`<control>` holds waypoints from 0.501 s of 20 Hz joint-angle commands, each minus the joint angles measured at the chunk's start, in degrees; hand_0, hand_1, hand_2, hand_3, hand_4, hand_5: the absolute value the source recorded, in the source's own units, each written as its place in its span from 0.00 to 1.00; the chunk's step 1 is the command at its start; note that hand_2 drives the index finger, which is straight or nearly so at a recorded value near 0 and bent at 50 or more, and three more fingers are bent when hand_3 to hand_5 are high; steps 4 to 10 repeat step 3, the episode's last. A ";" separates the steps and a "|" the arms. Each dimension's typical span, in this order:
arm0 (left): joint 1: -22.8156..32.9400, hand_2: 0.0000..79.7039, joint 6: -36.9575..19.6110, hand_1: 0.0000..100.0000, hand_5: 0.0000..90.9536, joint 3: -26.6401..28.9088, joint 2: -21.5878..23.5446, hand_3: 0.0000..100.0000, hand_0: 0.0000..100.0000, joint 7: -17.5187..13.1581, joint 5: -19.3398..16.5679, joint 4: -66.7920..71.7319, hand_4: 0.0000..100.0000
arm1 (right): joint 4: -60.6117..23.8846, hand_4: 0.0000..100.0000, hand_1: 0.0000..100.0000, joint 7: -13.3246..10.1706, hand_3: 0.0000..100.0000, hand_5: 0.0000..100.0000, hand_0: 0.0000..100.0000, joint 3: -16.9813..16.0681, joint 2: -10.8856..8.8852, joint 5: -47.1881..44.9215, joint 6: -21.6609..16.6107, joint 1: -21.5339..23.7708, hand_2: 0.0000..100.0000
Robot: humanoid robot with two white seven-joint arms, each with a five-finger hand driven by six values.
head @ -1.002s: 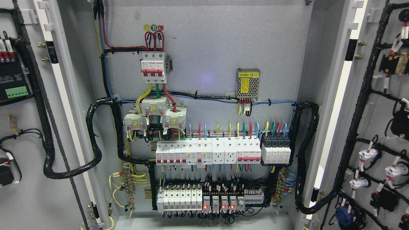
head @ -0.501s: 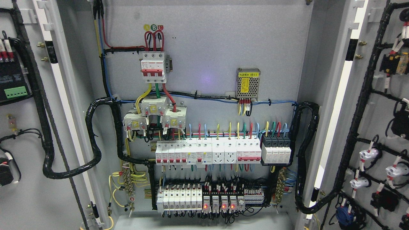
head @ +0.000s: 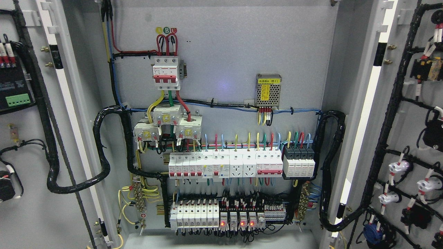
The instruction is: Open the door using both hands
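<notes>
**Cabinet open, no hands in shot**

Grey steel cabinet interior (head: 242,52) fills the head view. Neither robot hand is in frame, so can't tell grip state or whether either holds anything. Both doors swung wide: left door (head: 31,207) at 9 o'clock, inner face showing a green terminal block (head: 18,100); right door (head: 398,145) at 3 o'clock, carrying black wire looms (head: 387,121) and white lamp holders (head: 398,167). Centre: three-pole main breaker (head: 166,73) at 11 o'clock, mesh-cased power supply (head: 268,90) at 1 o'clock, breaker row (head: 225,166) mid-panel, relays with red LEDs lit (head: 237,221) at 6 o'clock.
</notes>
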 commanded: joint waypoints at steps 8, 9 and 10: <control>0.48 0.00 -3.33 0.00 0.00 -0.08 -5.61 0.00 0.00 0.19 -0.05 8.91 0.00 | 13.19 0.00 0.00 -0.24 0.00 0.00 0.00 1.65 2.67 2.35 0.39 -0.56 0.00; 0.48 0.00 -3.33 0.00 0.00 -0.08 -5.61 0.00 0.00 0.19 -0.05 8.91 0.00 | 13.19 0.00 0.00 -0.24 0.00 0.00 0.00 1.65 2.67 2.35 0.39 -0.56 0.00; 0.48 0.00 -3.33 0.00 0.00 -0.08 -5.61 0.00 0.00 0.19 -0.05 8.91 0.00 | 13.19 0.00 0.00 -0.24 0.00 0.00 0.00 1.65 2.67 2.35 0.39 -0.56 0.00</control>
